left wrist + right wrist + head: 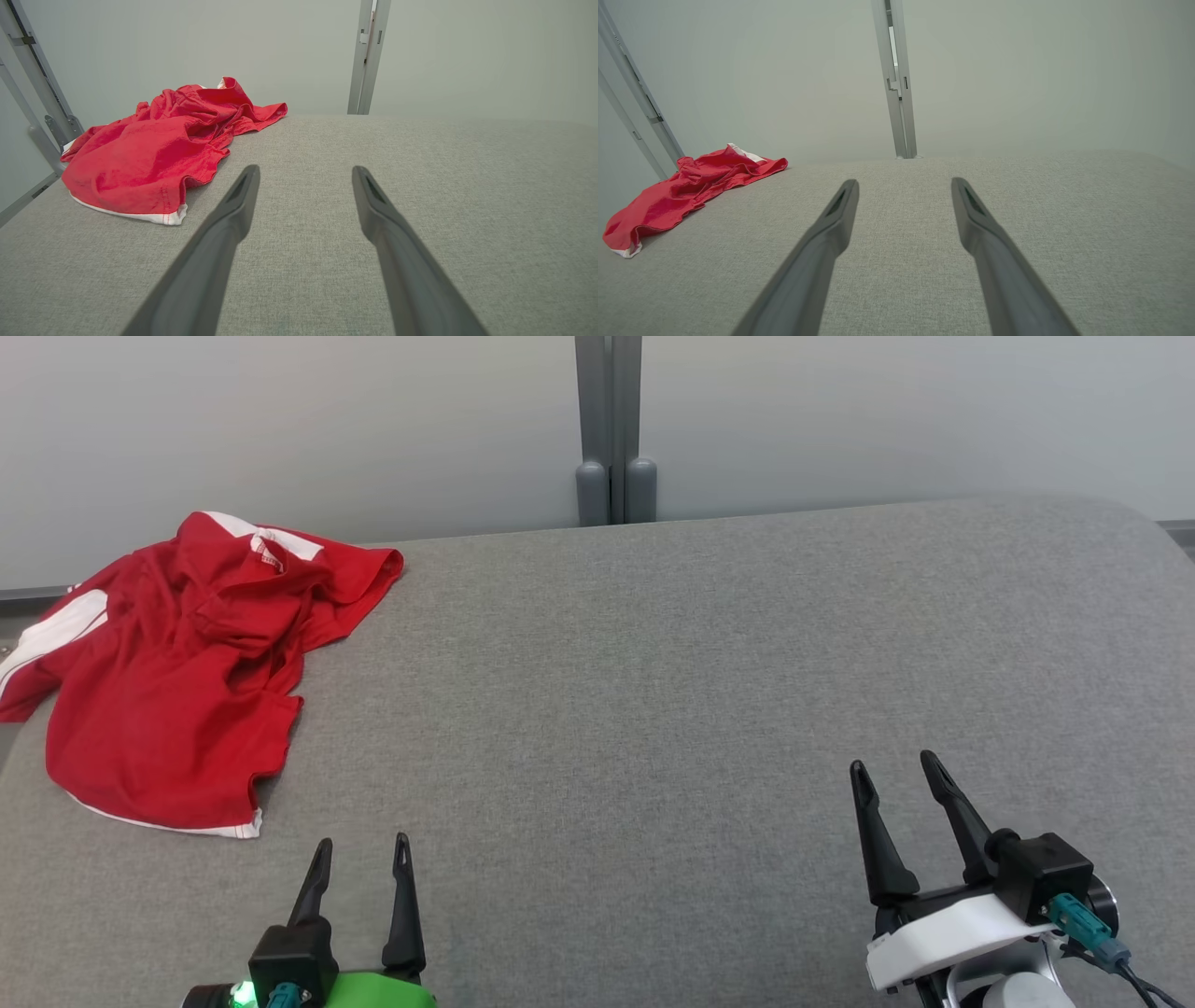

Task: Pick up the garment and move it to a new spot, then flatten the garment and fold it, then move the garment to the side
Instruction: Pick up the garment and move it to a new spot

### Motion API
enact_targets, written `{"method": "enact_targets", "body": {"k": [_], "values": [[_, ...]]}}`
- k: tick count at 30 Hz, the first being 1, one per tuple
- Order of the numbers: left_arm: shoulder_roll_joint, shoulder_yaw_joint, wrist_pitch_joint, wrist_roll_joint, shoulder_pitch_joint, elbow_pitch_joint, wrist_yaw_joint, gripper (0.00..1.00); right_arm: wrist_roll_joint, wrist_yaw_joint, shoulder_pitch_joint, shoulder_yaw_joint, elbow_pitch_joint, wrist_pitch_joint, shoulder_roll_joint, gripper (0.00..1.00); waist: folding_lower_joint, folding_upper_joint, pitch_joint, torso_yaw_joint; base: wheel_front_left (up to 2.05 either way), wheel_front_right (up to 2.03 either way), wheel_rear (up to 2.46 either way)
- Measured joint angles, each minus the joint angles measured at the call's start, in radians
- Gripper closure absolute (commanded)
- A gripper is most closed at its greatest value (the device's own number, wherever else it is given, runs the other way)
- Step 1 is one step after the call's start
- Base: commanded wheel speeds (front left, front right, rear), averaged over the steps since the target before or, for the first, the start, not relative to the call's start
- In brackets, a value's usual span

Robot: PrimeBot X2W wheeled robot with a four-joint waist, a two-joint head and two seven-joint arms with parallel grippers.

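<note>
Nearest, the left pincer (363, 842) is over the grey bench (653, 709), released, its two dark fingers spread with nothing between them. The right pincer (893, 762) is well off to its right, likewise released and empty, fingers pointing toward the far edge. Ahead and to the left of the left pincer, near but apart from its fingertips, the red garment (168, 700) lies crumpled, white trim showing, at the bench's far left corner, well apart from the right pincer. Beyond the far edge, a grey post (614, 429) stands against the pale wall (280, 429)
</note>
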Motion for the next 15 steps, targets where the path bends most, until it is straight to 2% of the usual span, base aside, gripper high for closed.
{"method": "enact_targets", "body": {"k": [6,15], "values": [[0.000,-0.005,0.000,0.000,-0.007,0.001,0.000,0.00,0.002,0.000,0.007,-0.006,-0.009,0.000,0.000,0.00,0.0000,0.0000,0.002,0.042,0.00,0.00,0.00],[0.003,0.005,-0.002,0.003,-0.010,-0.001,0.000,0.00,0.013,0.000,0.008,0.002,-0.011,0.000,0.000,0.00,0.0000,0.0000,0.003,0.163,0.00,0.00,0.00]]}}
